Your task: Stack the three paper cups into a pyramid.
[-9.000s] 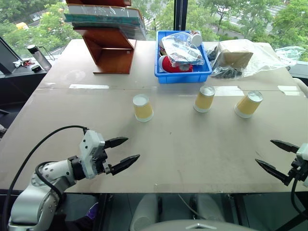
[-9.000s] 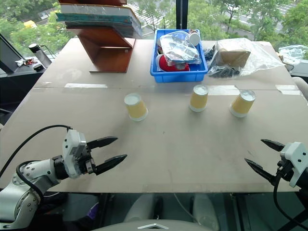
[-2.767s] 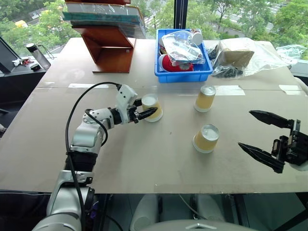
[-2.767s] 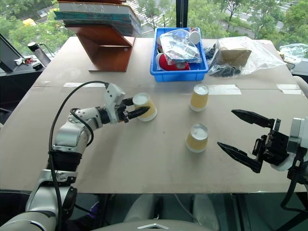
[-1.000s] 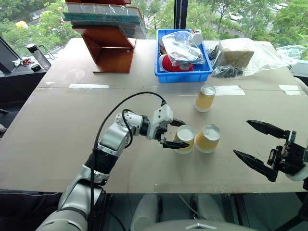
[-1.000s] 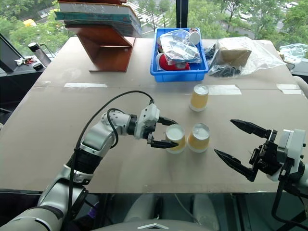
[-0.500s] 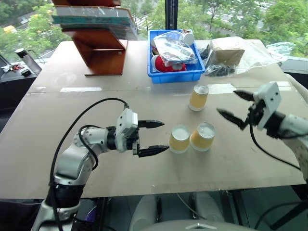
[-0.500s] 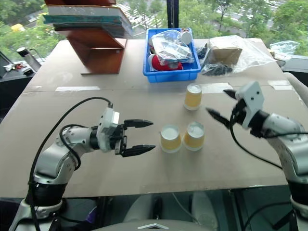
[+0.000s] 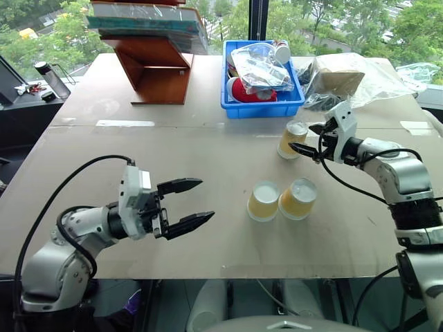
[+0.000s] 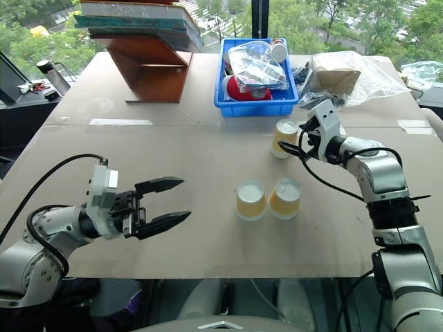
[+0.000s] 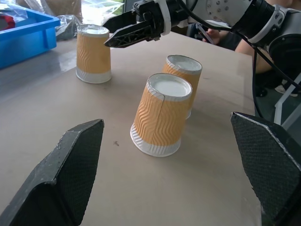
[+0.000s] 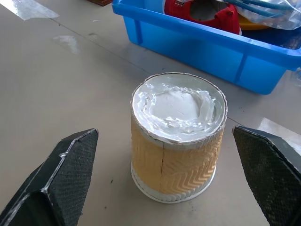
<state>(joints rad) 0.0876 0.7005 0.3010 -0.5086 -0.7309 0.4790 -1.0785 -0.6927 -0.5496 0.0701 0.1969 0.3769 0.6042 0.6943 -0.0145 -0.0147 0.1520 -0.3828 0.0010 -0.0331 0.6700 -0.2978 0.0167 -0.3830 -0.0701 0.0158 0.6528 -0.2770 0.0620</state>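
Two paper cups stand upside down and side by side on the table, one (image 9: pixel 264 201) on the left touching the other (image 9: pixel 297 198). The third paper cup (image 9: pixel 293 139) stands upside down farther back, alone. My right gripper (image 9: pixel 302 137) is open just right of this far cup, fingertips reaching its sides; the right wrist view has the cup (image 12: pixel 176 136) centred ahead between the fingers. Well left of the pair, my left gripper (image 9: pixel 206 199) is open and empty. It points level at the pair (image 11: pixel 162 115). No pyramid stands.
A blue bin (image 9: pixel 263 108) of packaged items sits behind the far cup. A wooden stand (image 9: pixel 163 72) holding books is at the back left, a plastic bag with a brown box (image 9: pixel 346 79) at the back right. The table's near edge runs just below the left gripper.
My left gripper has come away from the cup it set beside the other and drawn back to the left. My right gripper has travelled forward, up to the far cup.
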